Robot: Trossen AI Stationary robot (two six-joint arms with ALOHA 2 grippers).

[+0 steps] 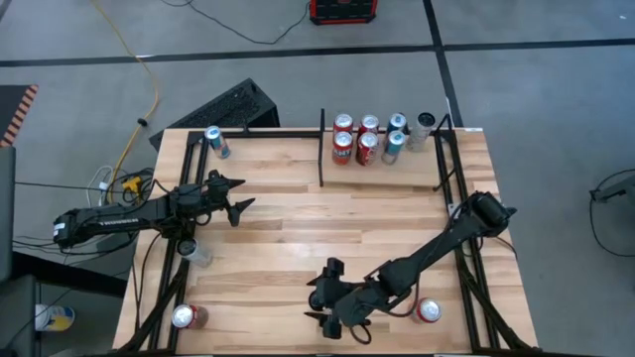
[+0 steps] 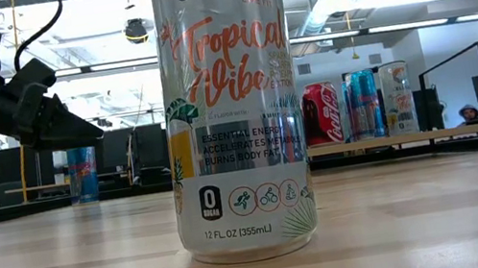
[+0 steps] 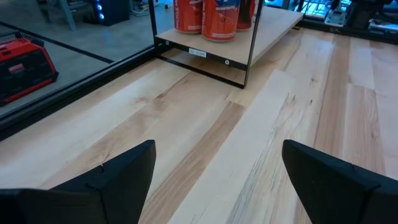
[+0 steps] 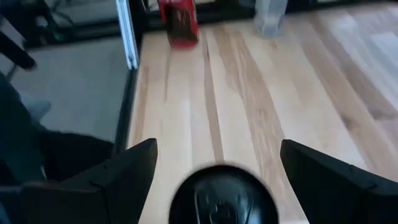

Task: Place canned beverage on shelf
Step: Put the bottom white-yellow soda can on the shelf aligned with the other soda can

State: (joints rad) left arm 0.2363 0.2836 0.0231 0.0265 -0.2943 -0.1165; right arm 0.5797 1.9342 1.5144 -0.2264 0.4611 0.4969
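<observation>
At the table's far edge, right of centre, the shelf (image 1: 397, 171) is a light butcher-block bay fenced by a thin black divider bar (image 1: 322, 149) and black tube frame; it holds a cluster of cans (image 1: 369, 139), four red and the rest silver-blue. Closest to the low camera stands a silver Celsius can (image 2: 230, 106), printed "Tropical Vibe", upright on the table (image 1: 278, 238). Right gripper (image 1: 332, 307) hovers near the table's near edge with its jaws spread wide, holding nothing; a dark round object (image 4: 222, 196) lies between its fingers in the wrist view, its identity unclear. Left gripper (image 1: 238, 196) hangs over the left side, jaws apart and empty. Other cans: blue (image 1: 215, 142) far left, red (image 1: 187, 316) near left, red (image 1: 428, 310) near right.
</observation>
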